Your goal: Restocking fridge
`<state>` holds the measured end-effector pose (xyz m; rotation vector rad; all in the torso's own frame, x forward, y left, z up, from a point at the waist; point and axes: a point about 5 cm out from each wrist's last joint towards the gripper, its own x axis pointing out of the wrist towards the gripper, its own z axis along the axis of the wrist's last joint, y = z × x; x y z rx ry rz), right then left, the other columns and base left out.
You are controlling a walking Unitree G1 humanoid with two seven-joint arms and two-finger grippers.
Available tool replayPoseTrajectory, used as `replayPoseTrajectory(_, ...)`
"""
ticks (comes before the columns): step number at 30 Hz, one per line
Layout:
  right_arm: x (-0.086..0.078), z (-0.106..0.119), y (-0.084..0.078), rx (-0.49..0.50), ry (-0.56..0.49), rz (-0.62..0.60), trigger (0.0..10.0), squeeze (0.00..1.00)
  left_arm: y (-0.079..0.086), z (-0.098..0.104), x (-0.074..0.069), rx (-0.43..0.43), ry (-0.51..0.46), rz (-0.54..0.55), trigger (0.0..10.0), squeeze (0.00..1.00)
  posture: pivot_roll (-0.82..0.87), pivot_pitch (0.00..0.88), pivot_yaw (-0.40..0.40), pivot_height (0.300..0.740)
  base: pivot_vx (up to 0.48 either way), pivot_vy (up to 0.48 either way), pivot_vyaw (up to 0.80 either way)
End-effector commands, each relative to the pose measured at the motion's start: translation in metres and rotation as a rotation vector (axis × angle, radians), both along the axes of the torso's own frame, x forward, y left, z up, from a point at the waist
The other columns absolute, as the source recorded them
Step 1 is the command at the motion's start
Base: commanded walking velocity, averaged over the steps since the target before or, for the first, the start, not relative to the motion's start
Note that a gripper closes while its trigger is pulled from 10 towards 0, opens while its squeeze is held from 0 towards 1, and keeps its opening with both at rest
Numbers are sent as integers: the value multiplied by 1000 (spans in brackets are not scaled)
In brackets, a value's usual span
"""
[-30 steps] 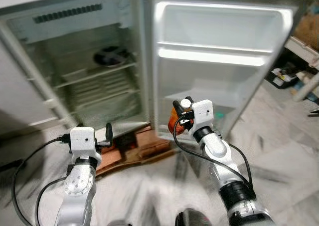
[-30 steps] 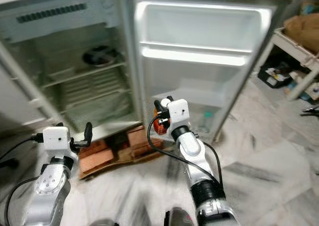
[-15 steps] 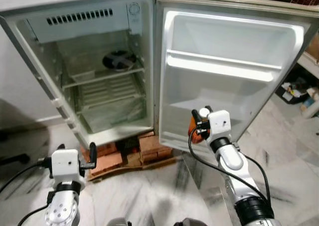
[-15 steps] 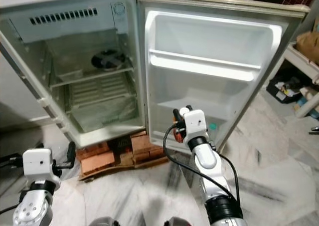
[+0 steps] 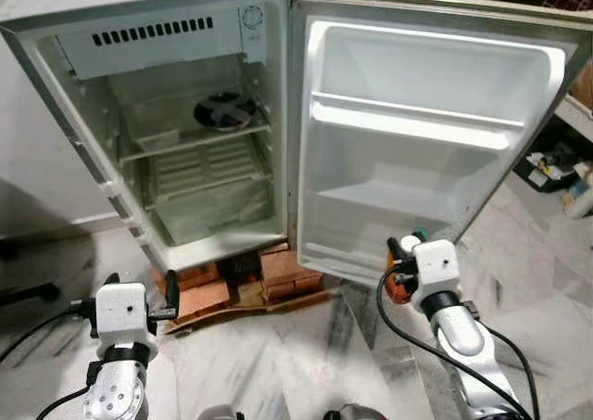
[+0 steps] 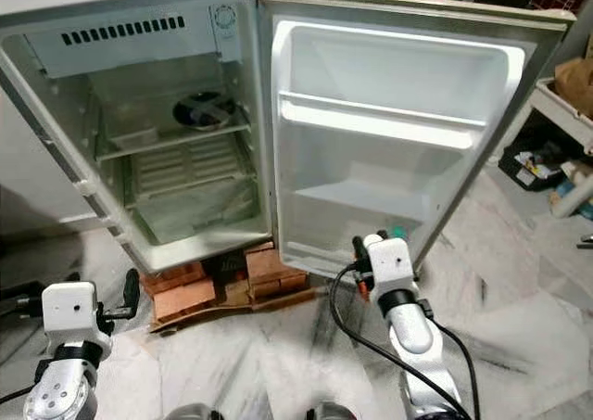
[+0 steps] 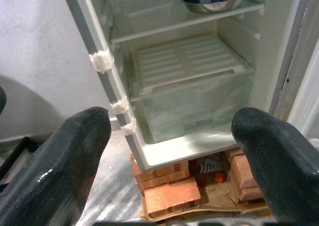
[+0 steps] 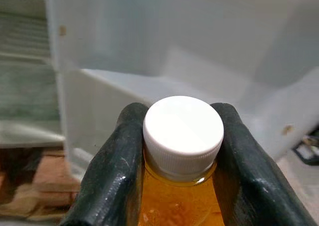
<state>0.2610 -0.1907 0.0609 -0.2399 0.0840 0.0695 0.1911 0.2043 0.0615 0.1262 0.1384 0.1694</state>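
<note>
The small fridge [image 5: 185, 133] stands open, its door [image 5: 426, 114] swung to the right with white door shelves. My right gripper [image 5: 400, 264] is low in front of the door's bottom shelf [image 5: 361, 253], just outside it. It is shut on an orange bottle [image 8: 179, 206] with a white cap [image 8: 183, 131], held upright by the neck. A teal object [image 5: 422, 235] peeks out just behind that gripper. My left gripper [image 7: 172, 118] is open and holds nothing, low at the left, pointing at the fridge's lower compartment.
A metal bowl [image 5: 225, 111] sits on the upper clear shelf, with a clear drawer [image 5: 208, 211] below. The fridge rests on bricks [image 5: 232, 286] over a marble floor. Cluttered shelving [image 5: 570, 156] stands at the far right.
The view shifted as I moved back and steadied. My right gripper, still holding the bottle, has dropped lower and to the right, away from the door shelf. My left gripper stays low.
</note>
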Motion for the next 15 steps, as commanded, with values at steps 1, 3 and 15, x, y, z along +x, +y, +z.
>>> replayPoseTrajectory(1,5,10,-4,-11,-37,-20,10000,0,-2,2,2,10,-1,-16,10000,0,10,70,9,740,0,0,0)
replayPoseTrajectory(3,7,11,-6,-12,-38,-28,10000,0,-4,3,4,11,-3,-30,10000,0,11,70,10,740,0,0,0)
replayPoseTrajectory(15,12,14,2,-8,-45,-38,10000,0,-4,2,7,13,4,-39,10000,0,16,74,7,740,0,0,0)
